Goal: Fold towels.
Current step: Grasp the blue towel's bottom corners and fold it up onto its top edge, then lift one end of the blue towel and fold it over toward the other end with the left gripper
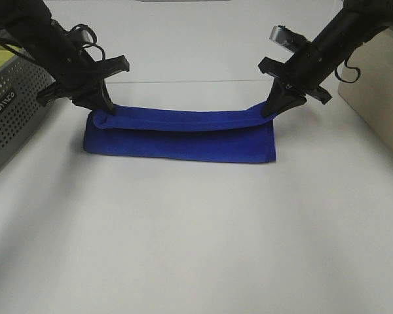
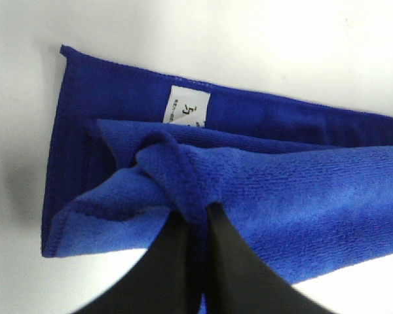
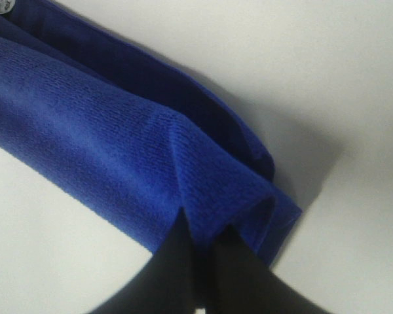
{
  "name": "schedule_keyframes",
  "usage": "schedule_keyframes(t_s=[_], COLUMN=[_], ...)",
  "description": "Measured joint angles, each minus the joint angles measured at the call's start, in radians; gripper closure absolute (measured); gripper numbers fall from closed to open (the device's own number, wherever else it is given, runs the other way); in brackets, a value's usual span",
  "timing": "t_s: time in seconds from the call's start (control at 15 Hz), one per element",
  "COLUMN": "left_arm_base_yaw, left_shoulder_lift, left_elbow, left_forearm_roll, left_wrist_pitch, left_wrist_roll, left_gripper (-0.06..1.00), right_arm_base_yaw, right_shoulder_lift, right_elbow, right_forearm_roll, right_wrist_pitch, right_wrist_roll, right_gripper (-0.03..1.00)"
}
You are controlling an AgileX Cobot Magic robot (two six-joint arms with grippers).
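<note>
Towel (image 1: 183, 140) lies folded lengthwise on the tabletop (image 1: 196, 248); the left pincer (image 1: 103, 108) and right pincer (image 1: 272, 111) each pinch a corner of its upper fold, apparently raised slightly.

High view: you have bright, flat light from above. The white table (image 1: 196, 248) washes out toward the upper middle of the frame and greys off at lower left. A thin soft shadow hugs the near edge of the towel (image 1: 183, 147). Detail is slightly soft throughout.

Left wrist view: pile sharp, tag (image 2: 190, 104) print only half readable, left gripper (image 2: 198, 216) a blurred black mass, grey shadow beside the hem.

Right wrist view: weave crisp, right gripper (image 3: 206, 226) out of focus, table glaring white, soft shadow past the folded end.
</note>
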State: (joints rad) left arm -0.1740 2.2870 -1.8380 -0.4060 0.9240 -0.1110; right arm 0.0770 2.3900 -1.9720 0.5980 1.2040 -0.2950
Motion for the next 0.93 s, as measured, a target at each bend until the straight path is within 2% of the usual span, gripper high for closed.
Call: schedule_keyframes(t_s=[0.27,0.4,0.47,0.53,0.6,0.67,0.73,0.8,0.93], left_arm_base_yaw=[0.0,0.0,0.0,0.0,0.0,0.0,0.0,0.0,0.0], left_shoulder_lift=[0.015,0.015,0.015,0.015,0.015,0.015,0.015,0.015,0.015], left_elbow=[-0.009,-0.01,-0.01,-0.01,-0.01,-0.01,-0.01,-0.01,-0.01], left_forearm_roll=[0.104,0.101,0.083,0.052,0.022,0.019,0.019,0.023,0.069], left_wrist_pitch=[0.025,0.005,-0.012,-0.024,-0.038,-0.043,-0.044,-0.045,-0.031], left_wrist_roll=[-0.033,-0.036,-0.03,-0.017,-0.003,0.001,0.001,0.001,0.001], left_gripper=[0.87,0.77,0.66,0.55,0.35,0.25,0.23,0.18,0.17], right_arm_base_yaw=[-0.001,0.0,0.004,0.009,0.022,0.032,0.035,0.043,0.044], right_shoulder_lift=[0.036,0.036,0.036,0.036,0.036,0.036,0.036,0.036,0.027], right_elbow=[-0.006,-0.007,-0.007,-0.007,-0.007,-0.007,-0.007,-0.007,-0.007], right_forearm_roll=[0.0,0.001,-0.003,-0.008,-0.011,-0.01,-0.01,-0.011,-0.039], right_wrist_pitch=[0.005,0.005,0.005,0.005,0.005,0.005,0.005,0.006,0.007], right_wrist_roll=[0.012,0.015,0.015,0.015,0.015,0.015,0.019,0.026,0.047], right_gripper=[0.95,0.91,0.86,0.78,0.61,0.47,0.39,0.22,0.14])
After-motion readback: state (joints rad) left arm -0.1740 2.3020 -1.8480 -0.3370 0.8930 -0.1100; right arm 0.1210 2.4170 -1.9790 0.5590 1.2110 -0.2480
